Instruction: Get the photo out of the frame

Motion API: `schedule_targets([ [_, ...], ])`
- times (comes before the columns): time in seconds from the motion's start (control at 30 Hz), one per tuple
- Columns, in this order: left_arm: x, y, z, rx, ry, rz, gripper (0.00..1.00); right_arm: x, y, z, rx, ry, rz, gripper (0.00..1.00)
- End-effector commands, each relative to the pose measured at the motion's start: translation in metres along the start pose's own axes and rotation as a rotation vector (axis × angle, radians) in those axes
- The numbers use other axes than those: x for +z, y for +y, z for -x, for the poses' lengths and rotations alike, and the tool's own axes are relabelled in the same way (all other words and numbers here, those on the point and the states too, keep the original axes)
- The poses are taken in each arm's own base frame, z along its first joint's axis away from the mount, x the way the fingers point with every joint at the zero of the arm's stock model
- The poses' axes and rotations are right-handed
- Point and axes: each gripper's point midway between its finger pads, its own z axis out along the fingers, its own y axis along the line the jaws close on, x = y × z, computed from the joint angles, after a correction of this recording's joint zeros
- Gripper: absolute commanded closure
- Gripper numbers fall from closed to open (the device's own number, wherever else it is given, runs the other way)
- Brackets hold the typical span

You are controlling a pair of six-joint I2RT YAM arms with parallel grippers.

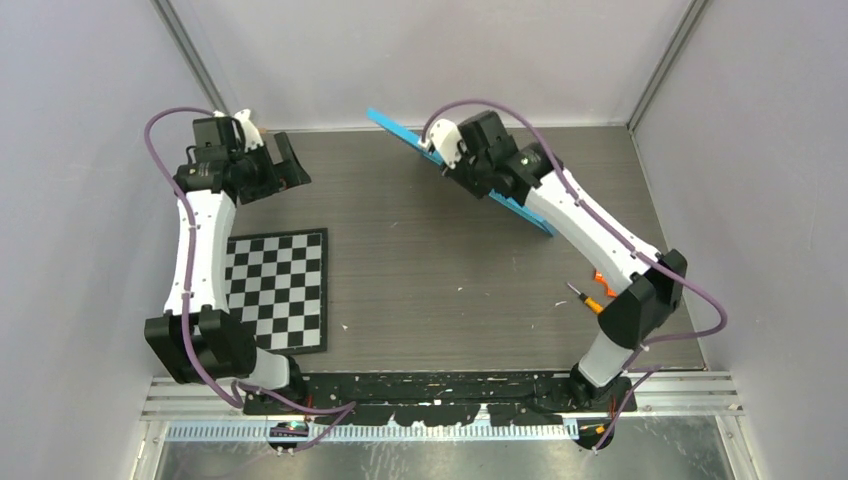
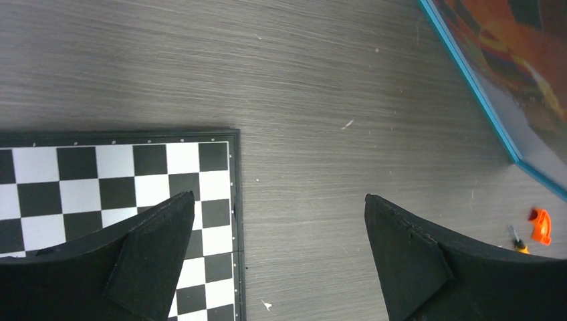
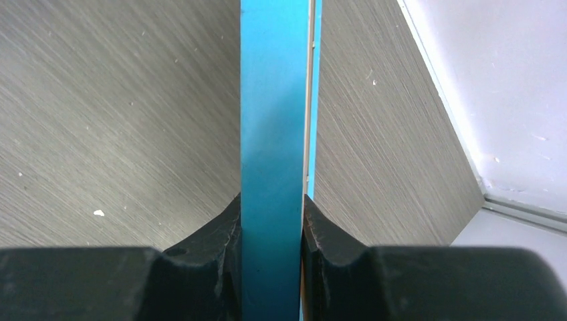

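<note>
From above, my right arm (image 1: 590,225) hides the middle of the blue-bordered rectangular picture frame (image 1: 400,131). On the left wrist camera the orange-red multicoloured print (image 2: 521,47) runs off the corner, and I can't identify the tiny orange object (image 2: 540,226).

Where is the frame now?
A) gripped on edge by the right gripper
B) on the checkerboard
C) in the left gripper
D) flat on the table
A: the right gripper is closed on the frame at its blue edge; the left gripper is open and empty.
</note>
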Motion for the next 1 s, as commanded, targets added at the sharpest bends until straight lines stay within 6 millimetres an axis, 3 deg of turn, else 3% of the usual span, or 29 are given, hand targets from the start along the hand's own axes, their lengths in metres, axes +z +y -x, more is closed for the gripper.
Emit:
schedule_targets([
  [0.0, -0.008, 0.010, 0.012, -0.076, -0.023, -0.002, 0.00, -0.006, 0.017, 0.011, -0.103, -0.138, -0.038, 0.99],
  [0.2, -0.006, 0.012, 0.008, -0.083, -0.020, -0.006, 0.00, 0.007, 0.073, -0.011, -0.229, -0.202, -0.005, 0.99],
  [0.4, -0.005, 0.013, 0.002, -0.094, -0.010, -0.001, 0.00, 0.027, 0.145, -0.037, -0.354, -0.191, 0.093, 0.93],
  [0.57, -0.008, 0.015, -0.007, -0.079, 0.000, 0.007, 0.00, 0.045, 0.191, -0.055, -0.440, -0.164, 0.148, 0.91],
  [0.73, -0.013, 0.019, -0.015, -0.049, 0.007, 0.026, 0.00, 0.058, 0.222, -0.073, -0.439, -0.113, 0.196, 0.87],
  [0.97, -0.019, 0.025, -0.025, -0.011, 0.020, 0.053, 0.00, 0.059, 0.244, -0.095, -0.386, -0.060, 0.240, 0.64],
])
